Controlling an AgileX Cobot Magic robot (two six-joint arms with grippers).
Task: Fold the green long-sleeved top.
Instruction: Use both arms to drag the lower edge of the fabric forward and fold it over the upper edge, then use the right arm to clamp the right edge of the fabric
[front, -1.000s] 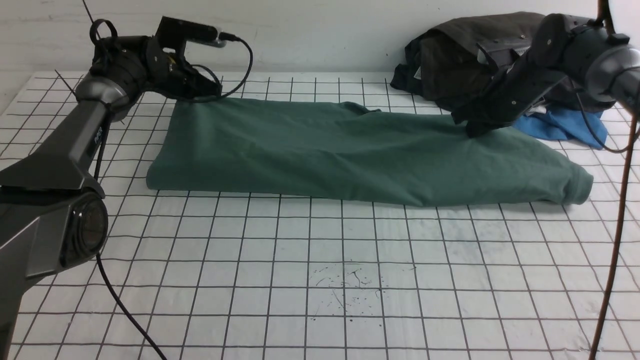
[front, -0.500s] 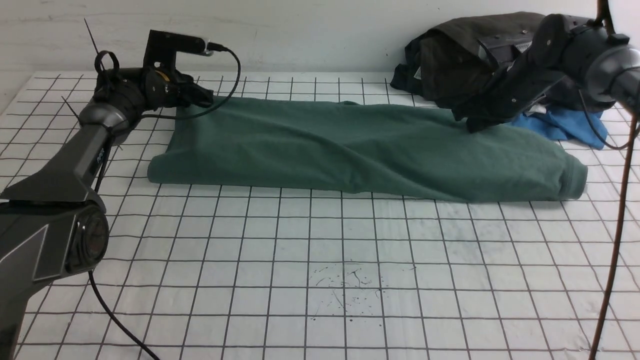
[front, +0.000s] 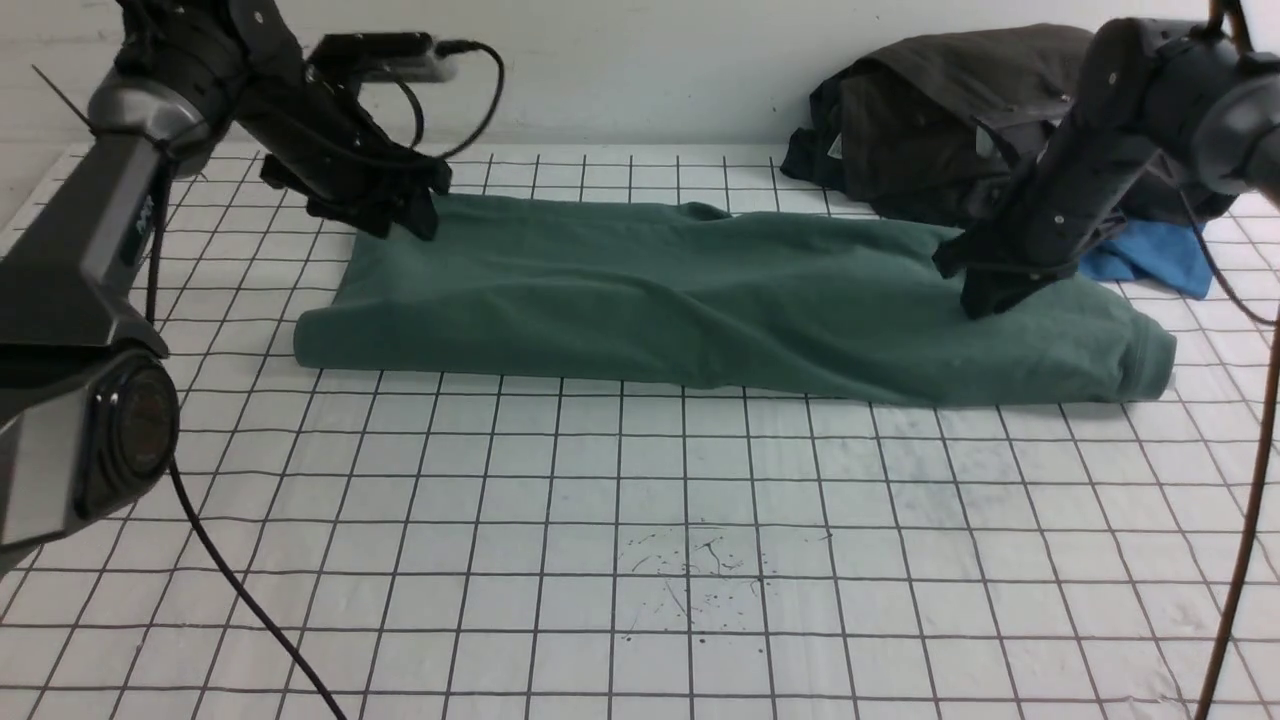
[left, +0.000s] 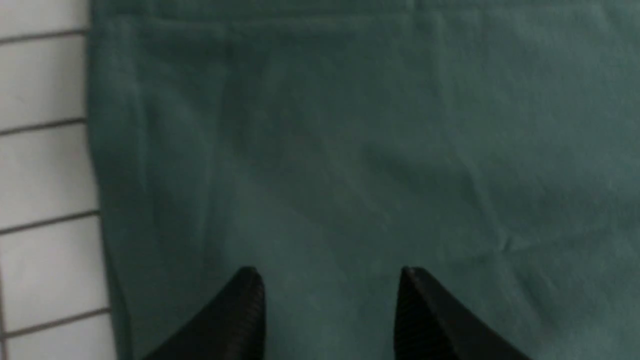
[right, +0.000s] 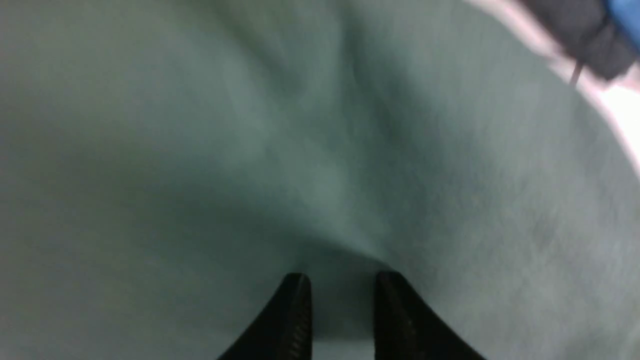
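Now the green long-sleeved top (front: 700, 300) lies as a long folded band on the gridded table (front: 640, 520), running from beneath the left gripper (front: 405, 215) at one end to beneath and a little past the right gripper (front: 985, 300) at the other. The left gripper's jaws stand fairly wide: its fingers (left: 240, 310) are apart over flat cloth, close to the garment's side edge, with nothing pinched between them. The right gripper's jaws are narrower but parted, tips down over a shallow crease; whether they touch the fabric I cannot tell. My judgement is that a lengthwise fold is laid and a crosswise one is yet to come. The main risk is a shallow grasp. If either gripper closes where it is, it may take only the top layer, and lifting would peel the band open instead of carrying it whole. The narrow right jaws may also snag that crease and drag a wrinkle along. If the two arms pull unevenly, the band would skew. Just behind the right gripper sit a charcoal garment (front: 930, 110) and a blue garment (front: 1150, 250); a backward sweep could hook them into the fold. The ribbed end (front: 1150, 365) outboard of the right gripper is free and could flop loose.
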